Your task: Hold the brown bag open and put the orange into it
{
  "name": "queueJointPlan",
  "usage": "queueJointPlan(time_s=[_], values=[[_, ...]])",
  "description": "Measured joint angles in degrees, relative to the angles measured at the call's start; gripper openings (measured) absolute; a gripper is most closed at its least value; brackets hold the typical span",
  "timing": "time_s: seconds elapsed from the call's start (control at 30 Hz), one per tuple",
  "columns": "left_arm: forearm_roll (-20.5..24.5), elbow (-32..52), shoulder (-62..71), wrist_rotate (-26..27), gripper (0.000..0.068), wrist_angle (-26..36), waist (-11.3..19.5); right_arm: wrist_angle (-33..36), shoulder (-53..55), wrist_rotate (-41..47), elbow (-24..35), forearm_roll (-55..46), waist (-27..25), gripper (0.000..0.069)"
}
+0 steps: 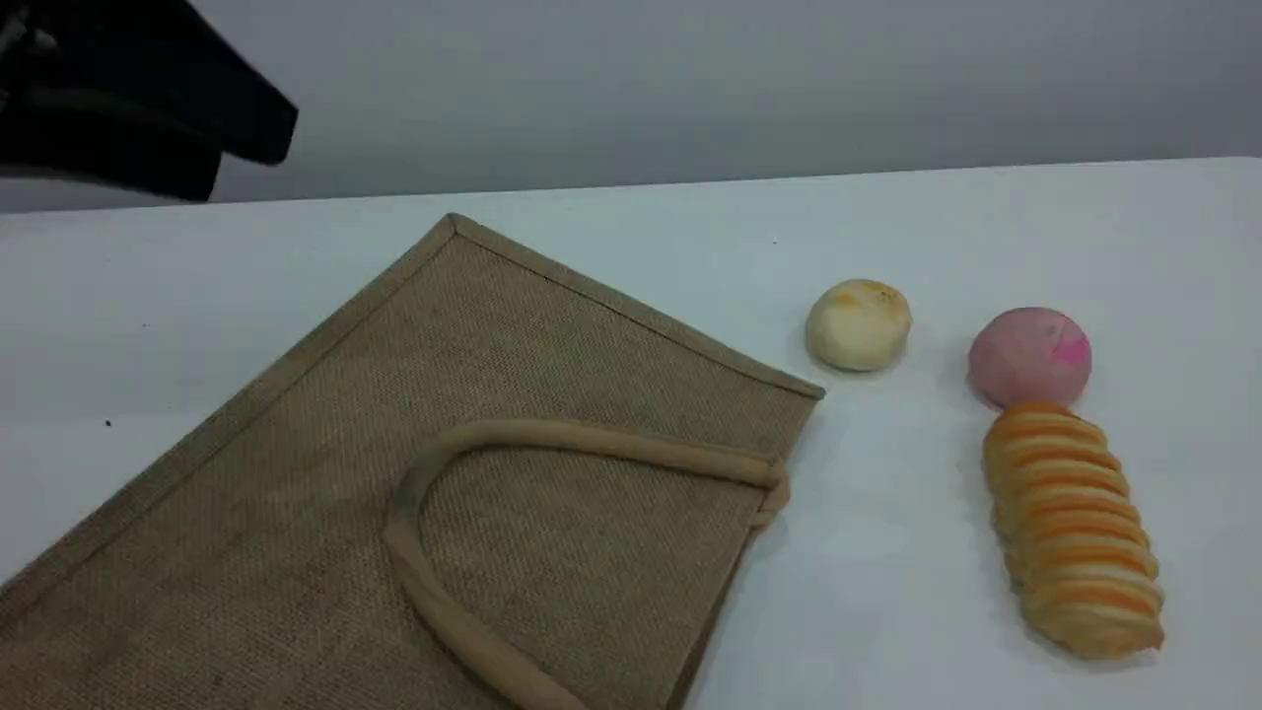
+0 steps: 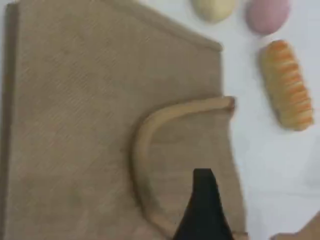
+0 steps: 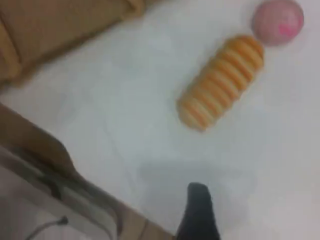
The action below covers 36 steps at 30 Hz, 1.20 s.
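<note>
1. Lying flat on the white table, the brown bag fills the near left of the scene view. Its mouth edge is turned toward the breads on the right.
2. One beige handle is folded back onto the bag's upper side, where it rests in a wide loop.
3. A pale yellow bun sits just beyond the bag's far right corner, apart from it.
4. A pink bun sits further right, with the far end of a striped bread roll against its near side.
5. The left arm shows only as a dark shape at the scene view's top left corner.
6. In the left wrist view, the left gripper's one visible fingertip is above the bag cloth inside the handle loop. It does not touch the cloth; whether the jaws are apart, I cannot tell.
7. In the right wrist view, the right gripper's fingertip hangs over bare table near the striped roll. Its jaws stand apart with nothing between them.
</note>
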Motion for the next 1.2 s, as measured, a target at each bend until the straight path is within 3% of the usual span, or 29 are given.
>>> queueJointPlan(time_s=[0.2,0.37,0.47,0.6,0.73,0.93,1.2], values=[[3.64,0.00,-4.82,-2.30,0.0493,3.08,0.00,2.82,-5.30,0.00,0.00,0.00,0.00,0.0475],[3.50,0.00,-10.77,-4.47,0.0493,6.34,0.00,2.87,-12.68,0.00,0.93,0.03,0.00,0.0475],[3.83,0.00,-15.04,-6.52,0.0493,7.99,0.00,2.92,-18.38,0.00,3.22,1.75,0.00,0.0475],[7.44,0.00,-21.71,-10.76,0.0493,9.11,0.00,2.69,-26.12,0.00,7.43,4.46,0.00,0.0475],[13.08,0.00,-29.56,-16.77,0.0493,10.86,0.00,-3.14,-34.23,0.00,13.04,5.62,0.00,0.0475],[24.07,0.00,-42.04,-28.22,0.0493,13.86,0.00,-6.29,-42.79,0.00,19.44,5.99,0.00,0.0475],[41.07,0.06,-56.59,-40.95,0.0493,18.91,0.00,-6.37,-43.33,-0.05,19.72,6.53,0.00,0.0475]])
